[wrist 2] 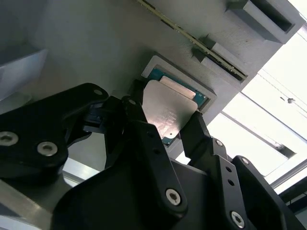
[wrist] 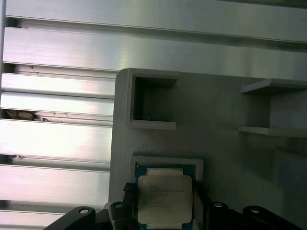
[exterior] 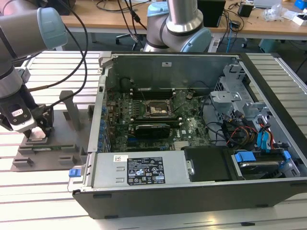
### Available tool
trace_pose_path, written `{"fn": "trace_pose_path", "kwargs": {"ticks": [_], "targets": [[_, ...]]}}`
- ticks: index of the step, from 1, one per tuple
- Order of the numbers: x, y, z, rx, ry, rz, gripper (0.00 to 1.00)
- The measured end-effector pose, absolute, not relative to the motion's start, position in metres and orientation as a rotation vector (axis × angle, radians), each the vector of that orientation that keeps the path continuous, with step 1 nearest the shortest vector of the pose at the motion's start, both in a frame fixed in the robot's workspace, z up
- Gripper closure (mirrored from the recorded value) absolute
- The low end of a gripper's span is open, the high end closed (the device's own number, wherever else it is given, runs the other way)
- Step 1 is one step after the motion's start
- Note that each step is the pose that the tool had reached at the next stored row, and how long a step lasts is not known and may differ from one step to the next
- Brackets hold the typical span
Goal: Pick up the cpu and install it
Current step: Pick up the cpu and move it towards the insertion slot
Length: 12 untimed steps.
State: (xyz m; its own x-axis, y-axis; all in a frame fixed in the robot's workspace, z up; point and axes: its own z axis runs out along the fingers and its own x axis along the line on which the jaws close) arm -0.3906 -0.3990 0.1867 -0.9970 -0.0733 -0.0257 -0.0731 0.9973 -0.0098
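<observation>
While the open computer case [exterior: 144, 203] occupied the exterior view's right, the grey fixture tray [exterior: 50, 149] was located beside it at that view's left, with the gripper [exterior: 36, 133] positioned upon it. In both wrist views the cpu [wrist 2: 169, 103] [wrist: 164, 200] was seated in the tray's recess and was clamped at two opposite edges by the fingers [wrist 2: 144, 132].
</observation>
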Motion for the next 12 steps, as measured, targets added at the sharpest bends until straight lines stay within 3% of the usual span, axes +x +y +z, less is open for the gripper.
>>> {"fn": "trace_pose_path", "kwargs": {"ticks": [12], "targets": [[-0.3903,-0.3990,0.1888,-0.114,3.113,-0.014,0.45]]}}
